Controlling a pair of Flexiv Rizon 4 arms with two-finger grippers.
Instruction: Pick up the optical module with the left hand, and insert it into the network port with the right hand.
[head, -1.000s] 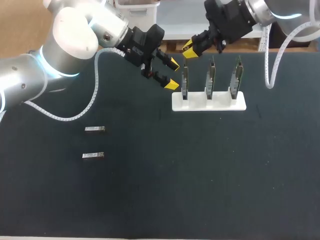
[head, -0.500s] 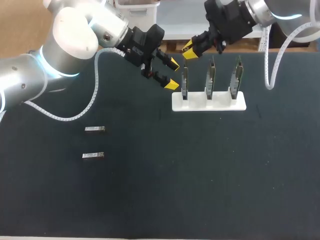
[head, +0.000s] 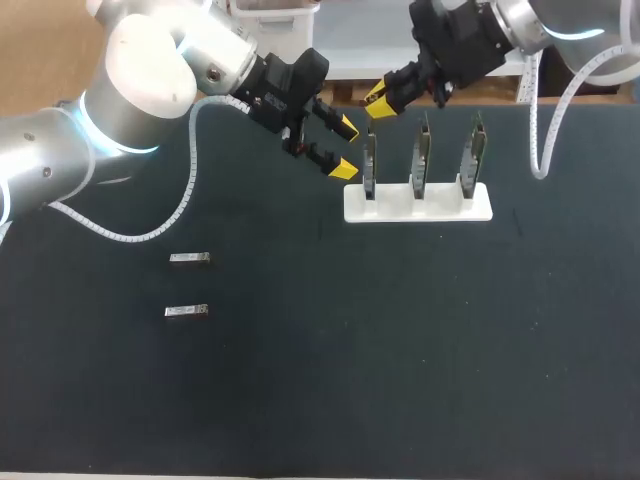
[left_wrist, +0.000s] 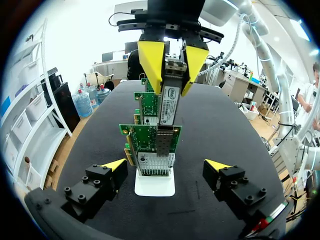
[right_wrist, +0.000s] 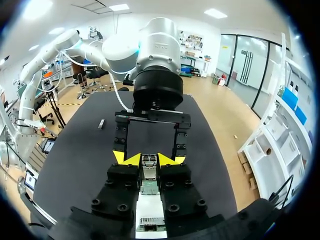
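Left wrist view: right claw (left_wrist: 173, 65) grips module (left_wrist: 167, 105) at port (left_wrist: 164, 145), left claw (left_wrist: 166, 165) open. Any tilt could jam it or bend the card (left_wrist: 142, 137).

The black bench (head: 420, 360) carried a white stand (head: 417, 205) at upper centre, a module (head: 190, 259) at left, a second module (head: 186, 312) below.

print on optical module (left_wrist: 168, 102), reads "intel"
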